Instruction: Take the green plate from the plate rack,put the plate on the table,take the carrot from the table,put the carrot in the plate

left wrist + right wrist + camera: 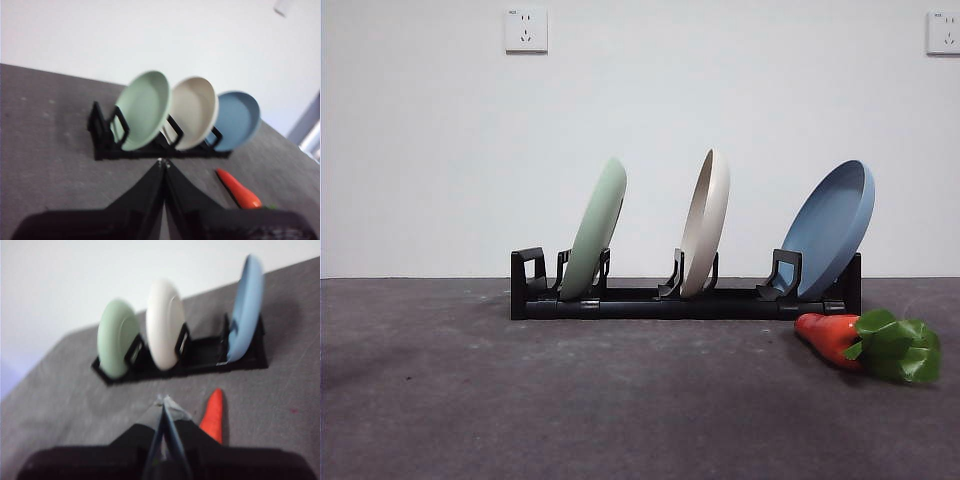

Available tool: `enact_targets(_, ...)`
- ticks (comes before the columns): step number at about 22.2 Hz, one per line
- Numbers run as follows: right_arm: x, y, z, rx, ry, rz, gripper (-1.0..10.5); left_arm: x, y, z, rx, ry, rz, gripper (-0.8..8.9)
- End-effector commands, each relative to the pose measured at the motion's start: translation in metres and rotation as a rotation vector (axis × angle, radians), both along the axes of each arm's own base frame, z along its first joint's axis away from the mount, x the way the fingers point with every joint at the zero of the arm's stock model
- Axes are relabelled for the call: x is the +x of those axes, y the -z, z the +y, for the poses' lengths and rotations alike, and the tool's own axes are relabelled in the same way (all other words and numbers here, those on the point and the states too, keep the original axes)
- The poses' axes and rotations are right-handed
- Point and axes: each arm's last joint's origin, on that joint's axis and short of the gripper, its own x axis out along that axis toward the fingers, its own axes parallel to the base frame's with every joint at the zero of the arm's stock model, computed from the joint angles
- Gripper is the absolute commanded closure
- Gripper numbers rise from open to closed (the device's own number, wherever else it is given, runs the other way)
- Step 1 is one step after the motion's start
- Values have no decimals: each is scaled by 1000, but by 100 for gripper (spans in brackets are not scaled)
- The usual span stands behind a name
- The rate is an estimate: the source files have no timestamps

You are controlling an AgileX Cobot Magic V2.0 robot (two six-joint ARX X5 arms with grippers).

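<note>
The green plate (596,230) (142,110) (116,342) stands on edge in the left slot of the black plate rack (680,300) (102,137) (200,357) on the table (520,400). The carrot (832,337) (239,189) (213,414) lies on the table in front of the rack's right end, its green leaves pointing right. Neither arm shows in the front view. My left gripper (163,162) is shut and empty, hovering short of the rack. My right gripper (163,401) is also shut and empty, high above the table.
A beige plate (706,222) stands in the rack's middle slot and a blue plate (832,228) leans in the right slot. A white wall with two sockets (526,30) rises behind the table.
</note>
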Motion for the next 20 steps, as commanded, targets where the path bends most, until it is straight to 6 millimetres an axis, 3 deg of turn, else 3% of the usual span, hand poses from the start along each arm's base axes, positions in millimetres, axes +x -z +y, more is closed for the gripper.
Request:
enact_targets(1,2,-22,2,-134,-78,20,958,-2,-17,-1,77,61,11,820)
enact_targets(9,16,-61,8,-279,-308,211,958,2,-54,-5,219,255,145,820)
enact_targets(17,26,-58,13,-301,-476,431,940,7,-69,-7,293,346,304,812)
enact_targets(18,27,-58,13,-302,-476,432,918,8,-69,-7,293,345,311,793)
enact_targets(19,27,-58,13,-302,-474,431,799,8,-69,-7,290,344,314,674)
enact_targets(20,27,-58,13,-293,-467,437,610,8,-69,-7,289,344,316,462)
